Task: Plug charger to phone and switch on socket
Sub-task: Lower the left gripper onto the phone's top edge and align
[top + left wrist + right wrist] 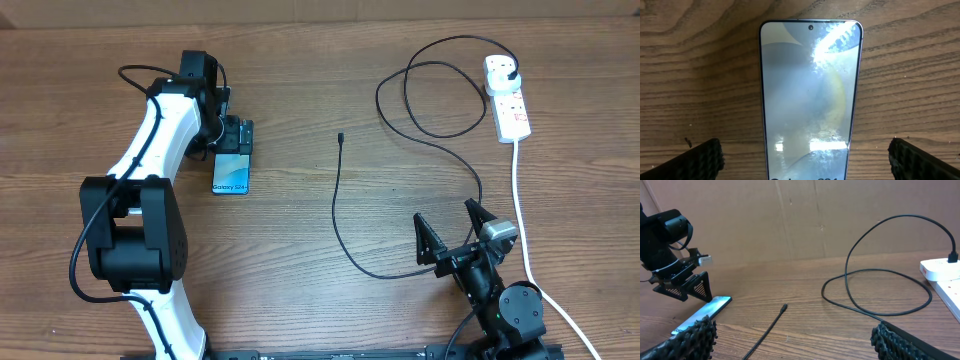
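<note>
The phone [231,172] lies flat on the wooden table at the left, its screen [810,90] lit pale blue. My left gripper [235,135] hangs open over the phone's far end, and its fingers [700,157] stand on either side of the phone without touching it. The charger's thin black cable [334,200] runs from its free connector tip [341,137] in loops to a black plug [512,72] seated in the white socket [508,100] at the far right. My right gripper [452,232] is open and empty near the front edge, facing the cable tip [784,308].
A thick white cord [522,200] runs from the socket toward the front right, past the right arm's base. A cardboard wall [790,220] stands behind the table. The cable's loops [880,290] lie between the tip and the socket [945,275].
</note>
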Controlling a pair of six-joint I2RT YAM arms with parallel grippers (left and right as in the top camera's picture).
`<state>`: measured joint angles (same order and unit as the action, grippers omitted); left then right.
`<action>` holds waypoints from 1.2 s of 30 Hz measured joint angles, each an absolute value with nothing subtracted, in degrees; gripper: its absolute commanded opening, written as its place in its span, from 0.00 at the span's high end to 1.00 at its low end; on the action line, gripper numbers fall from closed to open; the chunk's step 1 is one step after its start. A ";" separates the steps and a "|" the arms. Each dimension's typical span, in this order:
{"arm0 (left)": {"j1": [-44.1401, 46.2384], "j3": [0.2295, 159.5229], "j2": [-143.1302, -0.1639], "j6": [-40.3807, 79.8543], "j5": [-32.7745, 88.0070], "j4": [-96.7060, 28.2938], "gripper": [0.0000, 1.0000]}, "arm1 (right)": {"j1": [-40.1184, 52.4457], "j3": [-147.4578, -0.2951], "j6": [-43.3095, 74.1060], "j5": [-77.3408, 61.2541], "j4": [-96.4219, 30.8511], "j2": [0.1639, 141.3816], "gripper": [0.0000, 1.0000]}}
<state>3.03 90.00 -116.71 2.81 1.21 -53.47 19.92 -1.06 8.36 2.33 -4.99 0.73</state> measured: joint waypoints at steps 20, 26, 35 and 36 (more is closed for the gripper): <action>3.03 90.00 -120.73 2.83 1.21 -52.01 0.00 | 19.92 -1.06 8.34 2.33 -4.97 0.73 0.00; 3.03 90.00 -121.69 2.83 1.21 -51.75 0.00 | 19.92 -1.06 8.34 2.35 -4.97 0.73 0.00; 3.03 90.00 -121.69 2.83 1.21 -50.98 0.00 | 19.92 -1.06 8.36 2.33 -4.97 0.73 0.00; 3.03 90.00 -121.69 2.83 1.21 -50.94 0.00 | 19.92 -1.06 8.36 2.35 -4.99 0.73 0.00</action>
<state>3.03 90.00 -121.69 2.83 1.21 -50.94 19.92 -1.06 8.36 2.35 -4.99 0.73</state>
